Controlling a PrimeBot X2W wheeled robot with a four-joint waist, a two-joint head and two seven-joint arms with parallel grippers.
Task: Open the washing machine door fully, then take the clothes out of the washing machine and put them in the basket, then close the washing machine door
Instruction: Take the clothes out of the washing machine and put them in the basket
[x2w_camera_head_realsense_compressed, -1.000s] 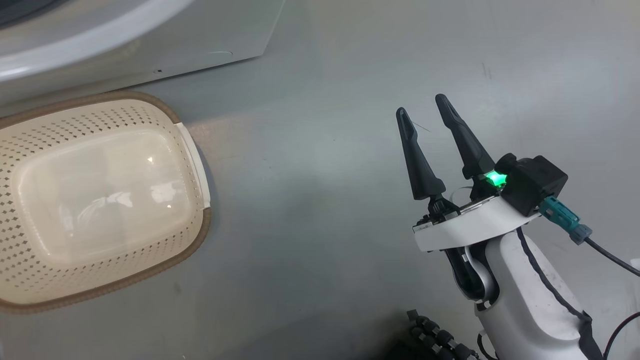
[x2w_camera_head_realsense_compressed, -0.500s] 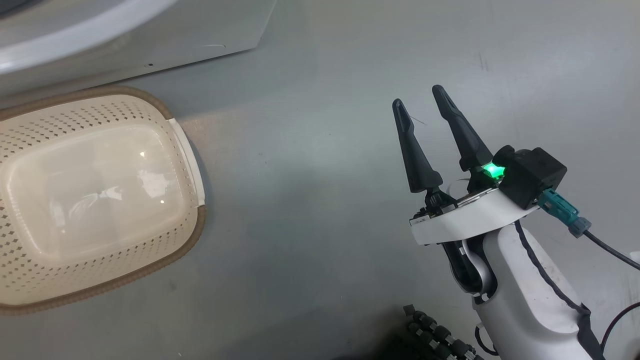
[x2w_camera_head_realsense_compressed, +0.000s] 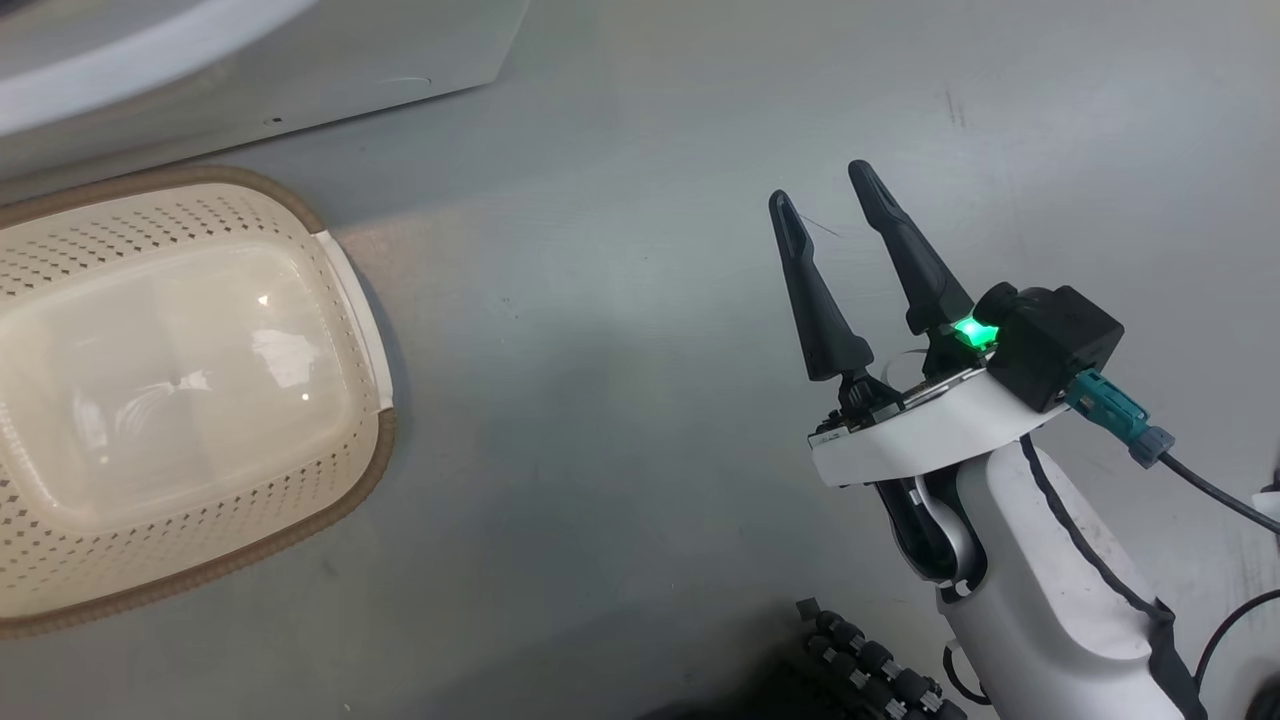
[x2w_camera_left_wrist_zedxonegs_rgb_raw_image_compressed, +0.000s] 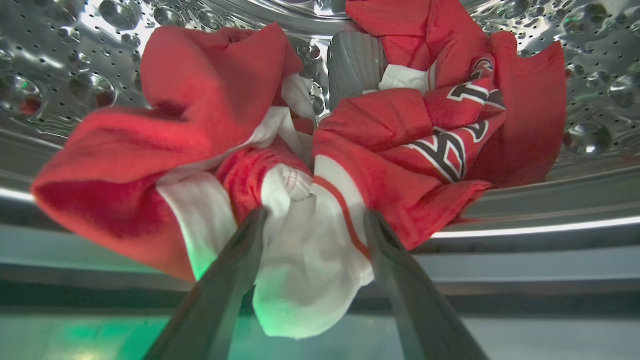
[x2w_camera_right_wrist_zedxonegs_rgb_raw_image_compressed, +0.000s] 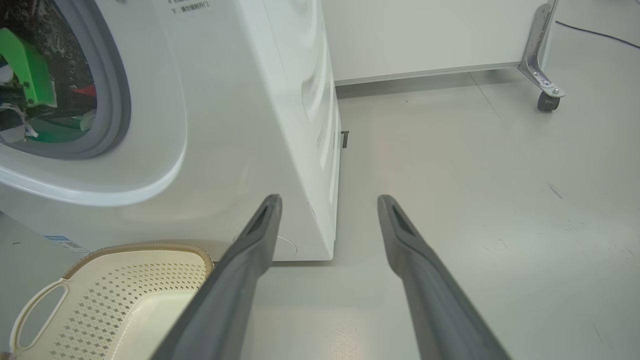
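In the left wrist view the clothes (x2w_camera_left_wrist_zedxonegs_rgb_raw_image_compressed: 390, 145), a bright red garment with white trim and dark lettering, lie bunched in the steel drum. My left gripper (x2w_camera_left_wrist_zedxonegs_rgb_raw_image_compressed: 315, 215) stands open with a white fold of the garment between its fingers. The washing machine (x2w_camera_right_wrist_zedxonegs_rgb_raw_image_compressed: 250, 100) is a white box with a grey drum ring (x2w_camera_right_wrist_zedxonegs_rgb_raw_image_compressed: 117, 100), and a green-lit part of my left arm (x2w_camera_right_wrist_zedxonegs_rgb_raw_image_compressed: 27, 70) shows inside the ring. The door is out of view. The cream basket (x2w_camera_head_realsense_compressed: 340, 300) sits empty on the floor before the machine (x2w_camera_head_realsense_compressed: 300, 70). My right gripper (x2w_camera_head_realsense_compressed: 820, 185) hangs open over bare floor, right of the basket (x2w_camera_right_wrist_zedxonegs_rgb_raw_image_compressed: 145, 247).
Grey floor spreads right of the machine. A white panel on a metal bracket with a caster wheel (x2w_camera_right_wrist_zedxonegs_rgb_raw_image_compressed: 547, 100) stands at the back, a dark cable (x2w_camera_right_wrist_zedxonegs_rgb_raw_image_compressed: 595, 32) beside it. My base's black ribbed part (x2w_camera_head_realsense_compressed: 870, 670) shows at the bottom edge.
The whole head picture has slid left and up, so the camera has moved. The right gripper keeps its open pose and its place relative to the floor marks.
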